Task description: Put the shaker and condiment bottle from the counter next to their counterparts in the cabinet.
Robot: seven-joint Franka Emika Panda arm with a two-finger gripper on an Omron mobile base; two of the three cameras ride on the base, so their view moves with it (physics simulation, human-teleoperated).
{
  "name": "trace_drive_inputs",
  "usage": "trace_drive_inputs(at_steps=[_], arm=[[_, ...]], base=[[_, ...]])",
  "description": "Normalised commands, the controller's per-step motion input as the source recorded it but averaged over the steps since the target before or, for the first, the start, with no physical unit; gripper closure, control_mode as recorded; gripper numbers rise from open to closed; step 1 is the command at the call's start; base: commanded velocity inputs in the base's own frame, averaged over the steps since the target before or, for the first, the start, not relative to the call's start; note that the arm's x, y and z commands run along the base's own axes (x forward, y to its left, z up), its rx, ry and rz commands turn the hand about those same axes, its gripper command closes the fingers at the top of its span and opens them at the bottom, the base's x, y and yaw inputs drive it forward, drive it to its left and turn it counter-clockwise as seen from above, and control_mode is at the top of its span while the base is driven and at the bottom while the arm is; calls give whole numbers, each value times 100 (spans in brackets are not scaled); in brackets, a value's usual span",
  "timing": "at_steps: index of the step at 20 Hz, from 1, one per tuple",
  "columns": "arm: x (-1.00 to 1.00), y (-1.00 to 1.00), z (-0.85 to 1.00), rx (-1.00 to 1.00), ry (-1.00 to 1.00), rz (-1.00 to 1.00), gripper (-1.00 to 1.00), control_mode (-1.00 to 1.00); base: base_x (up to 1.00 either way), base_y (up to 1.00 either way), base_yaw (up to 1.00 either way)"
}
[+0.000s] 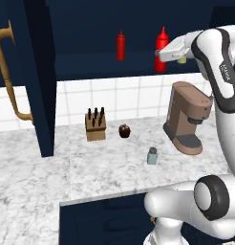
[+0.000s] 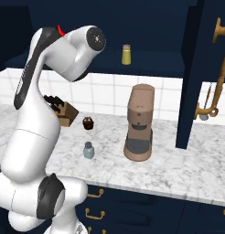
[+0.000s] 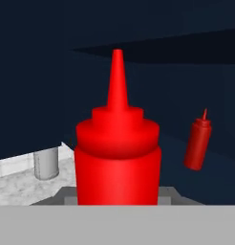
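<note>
My gripper (image 1: 161,56) is shut on the condiment bottle (image 1: 162,44), a bright red squeeze bottle held upright at the front of the cabinet (image 1: 90,28) shelf. In the hand view this bottle (image 3: 117,158) rises close between my fingers (image 3: 66,194). Its darker red counterpart (image 1: 121,45) stands deeper on the shelf to the left, off to the right (image 3: 197,143) in the hand view. The yellowish shaker (image 2: 126,54) stands on the shelf's right part. The pale blue-grey shaker (image 1: 152,156) sits on the marbled counter (image 1: 38,172), also (image 2: 88,150), far below my hand.
A brown coffee machine (image 1: 187,117) stands on the counter under my hand. A knife block (image 1: 95,125) and a small dark round thing (image 1: 124,130) sit near the tiled wall. The open cabinet door (image 1: 38,72) with its brass handle (image 1: 7,72) hangs at the left.
</note>
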Motion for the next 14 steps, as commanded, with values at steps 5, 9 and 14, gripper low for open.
trace_drive_inputs(at_steps=[5, 9, 14], arm=[[71, 0, -10, 8, 0, -4, 100, -100], [75, 0, -3, 4, 0, -4, 100, -100], [55, 0, -9, -2, -1, -5, 100, -100]], base=[[0, 0, 0], [0, 0, 0], [0, 0, 0]])
